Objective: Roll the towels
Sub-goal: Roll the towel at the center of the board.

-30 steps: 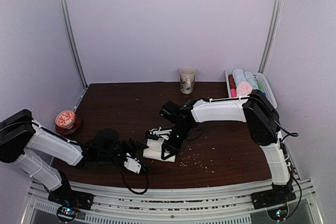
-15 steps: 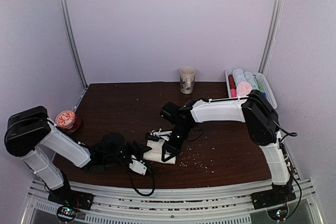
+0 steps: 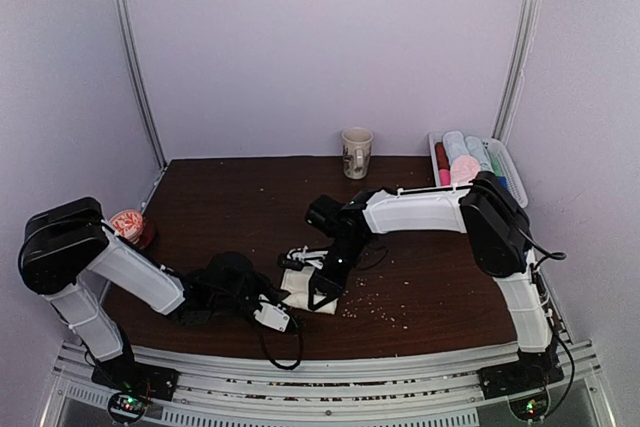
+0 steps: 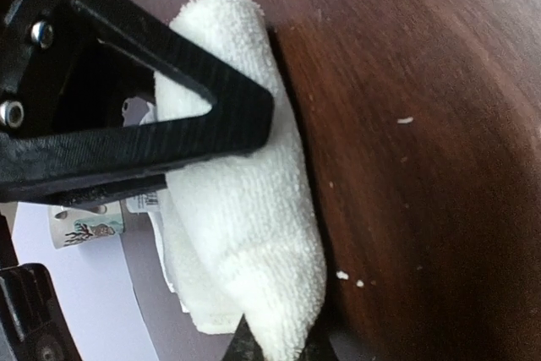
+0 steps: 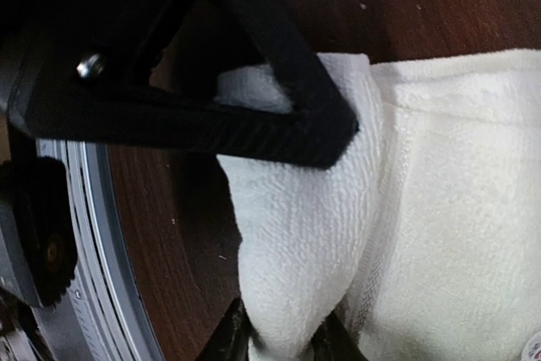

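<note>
The cream-white towel (image 3: 302, 296) lies partly rolled on the dark wooden table (image 3: 230, 207), near the front middle. In the left wrist view the towel's roll (image 4: 245, 209) narrows into my left gripper (image 4: 283, 346), which is shut on its end. My right gripper (image 5: 283, 340) pinches a fold of the same towel (image 5: 296, 234) from the other side. Seen from above, the left gripper (image 3: 284, 300) and right gripper (image 3: 319, 290) both sit on the roll. A small label (image 4: 144, 202) shows on the towel's flat part. A pale pink towel (image 3: 463, 169) sits rolled in the back-right tray.
A white tray (image 3: 506, 163) at the back right holds several rolled towels. A patterned mug (image 3: 356, 152) stands at the back centre, and a red round tin (image 3: 127, 227) at the left edge. White crumbs (image 3: 375, 299) dot the table right of the towel.
My left arm has slid right up to the towel, and its gripper has gone from open to shut on the roll's end. The right arm has barely moved.
</note>
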Robot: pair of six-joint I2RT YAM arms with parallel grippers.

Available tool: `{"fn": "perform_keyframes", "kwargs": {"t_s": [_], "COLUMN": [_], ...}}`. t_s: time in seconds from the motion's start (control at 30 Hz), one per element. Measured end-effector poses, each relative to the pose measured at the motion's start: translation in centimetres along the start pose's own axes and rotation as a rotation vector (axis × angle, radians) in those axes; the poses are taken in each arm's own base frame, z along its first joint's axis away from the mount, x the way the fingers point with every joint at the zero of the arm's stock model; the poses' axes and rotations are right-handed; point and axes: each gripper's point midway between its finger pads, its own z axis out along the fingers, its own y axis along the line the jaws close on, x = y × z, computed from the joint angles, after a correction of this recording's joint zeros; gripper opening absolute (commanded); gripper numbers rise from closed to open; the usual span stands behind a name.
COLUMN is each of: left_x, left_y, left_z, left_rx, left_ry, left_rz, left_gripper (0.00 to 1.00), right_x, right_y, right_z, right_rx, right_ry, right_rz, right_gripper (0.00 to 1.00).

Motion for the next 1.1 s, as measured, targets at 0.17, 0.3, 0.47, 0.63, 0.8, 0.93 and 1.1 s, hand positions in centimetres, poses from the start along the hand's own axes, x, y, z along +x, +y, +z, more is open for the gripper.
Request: {"fn": "perform_keyframes", "kwargs": {"t_s": [0.17, 0.3, 0.47, 0.63, 0.8, 0.93, 1.1], "left_x": [-0.7, -0.8, -0.7, -0.5, -0.6, -0.5, -0.4], "left_y": [0.2, 0.4, 0.5, 0.9, 1.4, 1.7, 1.7], "left_z": [0.4, 0.5, 0.6, 1.3, 2.1, 2.4, 2.3], "left_rx": [0.089, 0.176, 0.292, 0.407, 0.522, 0.612, 0.711], "left_ry": [-0.017, -0.035, -0.057, -0.081, -0.121, -0.164, -0.218], "left_rz": [-0.048, -0.113, -0.202, -0.294, -0.383, -0.461, -0.556], "left_gripper": [0.0, 0.0, 0.0, 0.0, 0.0, 0.0, 0.0], "right_x": [0.6, 0.6, 1.0, 2.3, 3.9, 4.7, 5.3], "right_y": [0.0, 0.7, 2.0, 2.2, 3.1, 4.4, 5.0], "right_z": [-1.2, -4.2, -8.7, -10.9, -10.5, -10.1, -9.9], "right_rx": [0.063, 0.163, 0.307, 0.457, 0.572, 0.654, 0.737], "right_ry": [-0.017, -0.078, -0.192, -0.256, -0.265, -0.292, -0.34], "right_rz": [-0.014, -0.056, -0.13, -0.175, -0.233, -0.304, -0.392], "right_gripper": [0.55, 0.62, 0.68, 0.71, 0.74, 0.76, 0.77]}}
